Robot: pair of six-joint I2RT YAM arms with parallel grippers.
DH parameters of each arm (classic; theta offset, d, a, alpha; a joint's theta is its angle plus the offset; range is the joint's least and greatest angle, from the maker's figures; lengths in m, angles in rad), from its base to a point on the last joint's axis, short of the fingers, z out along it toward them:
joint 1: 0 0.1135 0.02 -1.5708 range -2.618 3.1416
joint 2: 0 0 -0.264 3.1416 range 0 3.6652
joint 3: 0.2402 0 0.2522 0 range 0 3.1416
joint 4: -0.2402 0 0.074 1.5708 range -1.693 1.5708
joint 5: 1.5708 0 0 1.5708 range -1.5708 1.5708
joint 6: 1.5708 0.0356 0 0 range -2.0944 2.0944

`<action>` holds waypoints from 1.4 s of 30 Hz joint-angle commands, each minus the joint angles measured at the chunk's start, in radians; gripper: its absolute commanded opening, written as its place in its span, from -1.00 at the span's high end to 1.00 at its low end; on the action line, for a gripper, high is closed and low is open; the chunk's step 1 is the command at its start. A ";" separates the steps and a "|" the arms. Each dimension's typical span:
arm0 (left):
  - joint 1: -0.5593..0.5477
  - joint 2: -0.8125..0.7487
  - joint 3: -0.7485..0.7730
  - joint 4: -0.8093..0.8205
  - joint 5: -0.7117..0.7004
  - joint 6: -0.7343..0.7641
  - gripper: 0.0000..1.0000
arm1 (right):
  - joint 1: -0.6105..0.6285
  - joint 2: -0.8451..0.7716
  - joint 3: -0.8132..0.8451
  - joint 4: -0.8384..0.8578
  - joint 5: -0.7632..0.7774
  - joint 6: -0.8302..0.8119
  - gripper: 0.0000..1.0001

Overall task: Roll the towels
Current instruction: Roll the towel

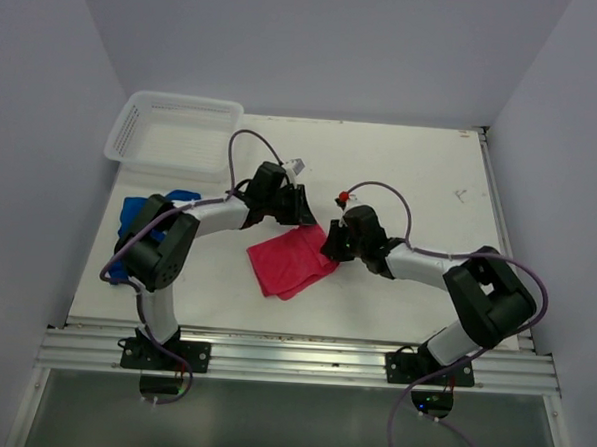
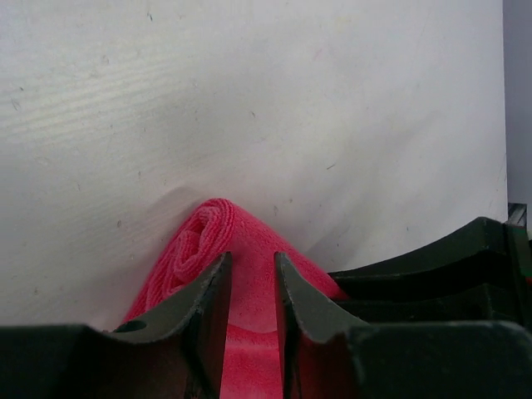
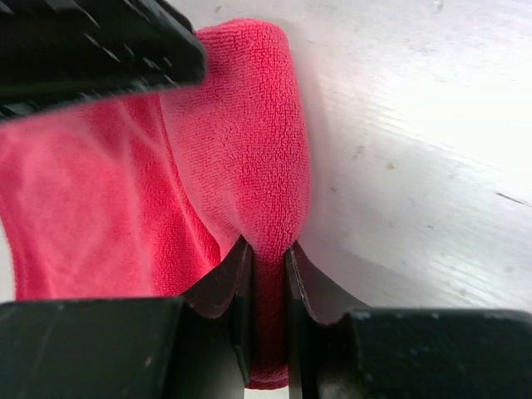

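The red towel [image 1: 288,263] is lying on the table [image 1: 421,180] between the arms. The left gripper [image 2: 252,274] is just above its far edge, jaws nearly closed, while the right gripper [image 3: 268,258] is clamping a fold tightly.

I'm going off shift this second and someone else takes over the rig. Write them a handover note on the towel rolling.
Grip: left claw empty, just above the far edge of the red towel; right claw shut on the same edge, beside it.
Things: red towel mid-table, mostly flat, its far edge pinched up into a fold. The blue towel lies crumpled by the left arm.
Done: no towel rolled.
Left: roll red, then blue.
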 commanded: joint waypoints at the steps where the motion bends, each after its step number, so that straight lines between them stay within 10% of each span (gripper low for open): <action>1: 0.005 -0.072 0.082 -0.047 -0.053 0.038 0.38 | 0.012 -0.052 -0.005 -0.113 0.191 -0.117 0.79; 22: 0.005 -0.085 0.087 -0.031 -0.006 -0.006 0.37 | 0.391 0.167 0.225 -0.351 0.973 -0.365 0.75; 42: -0.041 -0.108 -0.004 0.037 0.033 -0.037 0.37 | 0.571 0.481 0.437 -0.489 1.135 -0.410 0.70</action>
